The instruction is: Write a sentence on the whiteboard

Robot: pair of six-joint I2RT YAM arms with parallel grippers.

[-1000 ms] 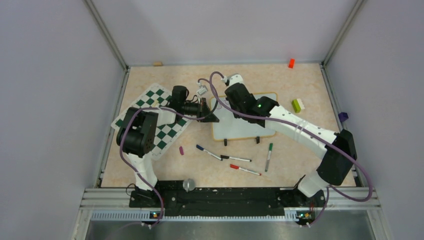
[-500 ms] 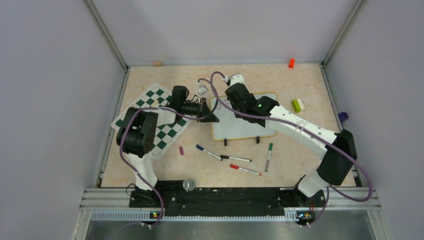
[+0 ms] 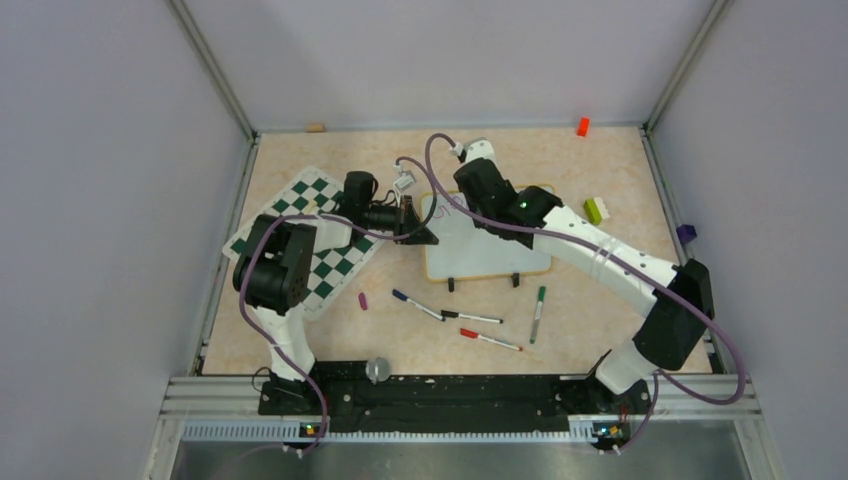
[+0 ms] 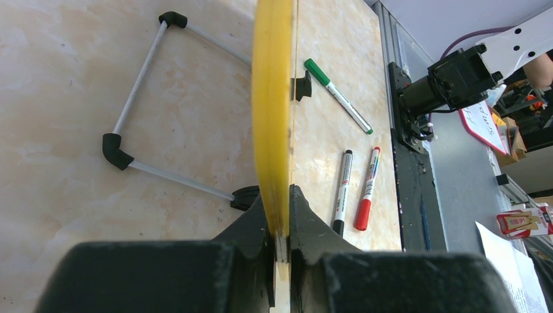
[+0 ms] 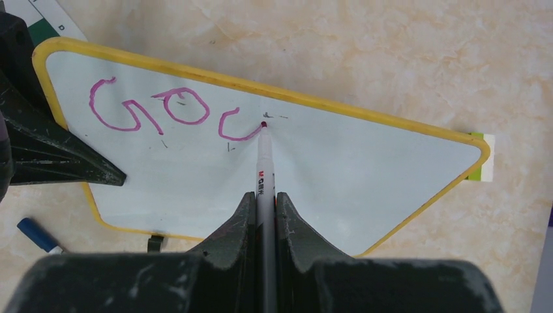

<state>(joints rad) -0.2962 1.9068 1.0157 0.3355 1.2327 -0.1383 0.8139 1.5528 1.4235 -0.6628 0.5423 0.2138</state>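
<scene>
While the left fingers [image 4: 251, 228] clamp its left short edge beside the chessboard mat [image 3: 330, 265], the whiteboard [image 3: 480, 250] sits mid-surface [image 3: 620, 170], long axis running left-right (clips [image 3: 451, 285] on its near edge), and the right fingers [image 5: 238, 228] pinch a marker [image 5: 263, 169] whose tip touches the sentence [image 5: 176, 114], purple letters barely begun.

The whiteboard [image 5: 365, 169] bears purple letters [image 5: 182, 122] — "GO" and an unfinished third.

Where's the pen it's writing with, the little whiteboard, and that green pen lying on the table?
writing marker [image 5: 263, 166]: right wrist view, on its white barrel.
whiteboard [image 5: 365, 163]: right wrist view, on its bare white surface.
green marker [image 3: 537, 314]: top view, on the middle of its barrel.
</scene>
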